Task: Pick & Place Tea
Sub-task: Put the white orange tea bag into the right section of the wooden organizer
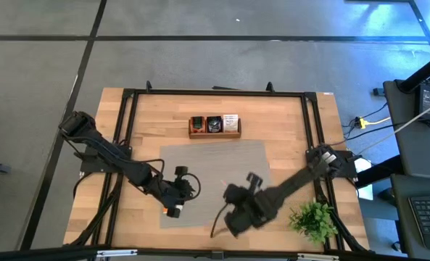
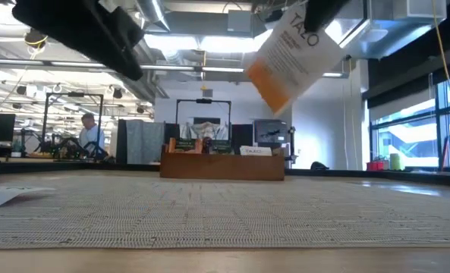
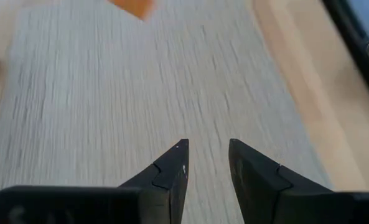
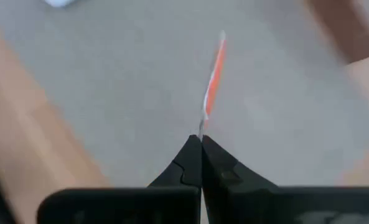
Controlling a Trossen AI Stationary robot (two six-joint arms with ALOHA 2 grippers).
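A white tea sachet with orange print (image 2: 289,57) hangs from my right gripper (image 4: 201,138), which is shut on it above the grey mat (image 1: 215,156). In the right wrist view the sachet (image 4: 212,81) shows edge-on. My left gripper (image 3: 208,149) is open and empty, well above the mat's near left part (image 1: 175,201). Another white and orange sachet (image 1: 172,211) (image 2: 4,196) lies flat on the mat just beyond its fingers. The brown wooden tray (image 1: 215,126) stands at the mat's far edge with orange, dark and white sachets in its compartments. My right gripper pinches the white and orange sachet between its two fingers by the upper edge (image 4: 203,121). The fingers come from above, pointing down. The sachet is lifted clear of the mat and hangs tilted below the fingers, its orange corner (image 2: 266,80) lowest.
A small green plant (image 1: 315,217) stands at the table's near right corner, beside the right arm. A black frame (image 1: 215,93) runs around the table top. Bare mat lies between the grippers and the tray (image 2: 223,163). A person shows in the room far behind (image 2: 92,136).
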